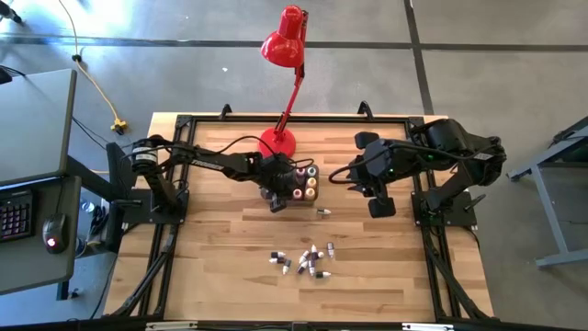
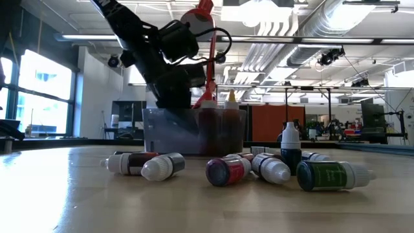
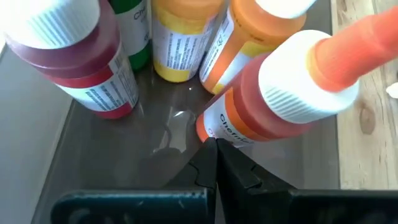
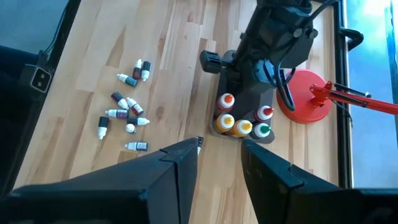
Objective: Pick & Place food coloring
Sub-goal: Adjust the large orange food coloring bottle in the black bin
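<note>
A grey tub (image 1: 292,188) stands near the table's far middle. In it are several food coloring bottles (image 3: 180,43), red, green, yellow and orange, with white caps. My left gripper (image 3: 216,155) reaches down into the tub (image 2: 194,133), shut, its tips at the bottom end of an orange bottle (image 3: 280,93). Several more small bottles (image 1: 308,260) lie loose on the table's near middle, and one (image 1: 322,212) lies alone. My right gripper (image 4: 221,155) hovers open to the right of the tub (image 4: 249,134), touching nothing. My left gripper comes from above into the tub with its fingers shut. The fingertips (image 3: 208,152) stand right at the bottom end of the orange bottle (image 3: 214,124). I cannot tell whether they touch it. The bottle stands upright beside the others in the tub.
A red desk lamp's base (image 1: 277,142) stands just behind the tub, and its head (image 1: 285,41) reaches past the far edge. The loose bottles (image 2: 259,169) lie on their sides, one upright (image 2: 291,145). Bare wood lies left and right of them. Black frame rails border the table.
</note>
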Available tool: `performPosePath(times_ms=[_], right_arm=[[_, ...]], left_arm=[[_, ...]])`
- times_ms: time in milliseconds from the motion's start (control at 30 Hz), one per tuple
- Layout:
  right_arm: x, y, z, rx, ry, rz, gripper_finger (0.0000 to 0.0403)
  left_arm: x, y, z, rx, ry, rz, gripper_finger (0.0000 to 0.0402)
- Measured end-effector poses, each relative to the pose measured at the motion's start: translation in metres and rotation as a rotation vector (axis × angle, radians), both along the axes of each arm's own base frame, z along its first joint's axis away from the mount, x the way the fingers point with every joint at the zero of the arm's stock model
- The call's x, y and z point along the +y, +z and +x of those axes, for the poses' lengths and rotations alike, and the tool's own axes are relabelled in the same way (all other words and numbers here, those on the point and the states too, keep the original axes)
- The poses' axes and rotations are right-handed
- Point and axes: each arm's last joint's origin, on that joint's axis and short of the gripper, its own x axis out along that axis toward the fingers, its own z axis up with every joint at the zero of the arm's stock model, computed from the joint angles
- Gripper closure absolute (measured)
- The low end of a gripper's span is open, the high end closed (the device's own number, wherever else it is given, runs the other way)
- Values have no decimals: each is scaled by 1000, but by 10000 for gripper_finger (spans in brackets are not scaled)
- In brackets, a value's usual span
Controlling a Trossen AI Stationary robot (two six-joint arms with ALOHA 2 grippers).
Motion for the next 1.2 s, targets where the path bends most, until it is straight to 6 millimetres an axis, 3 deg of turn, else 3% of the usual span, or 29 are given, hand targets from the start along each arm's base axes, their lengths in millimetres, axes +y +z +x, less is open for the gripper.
performPosePath(times_ms=[1200], right_arm=[[0, 0, 0, -2, 0, 0, 286]], left_arm=[[2, 5, 5, -69, 22, 31, 401]])
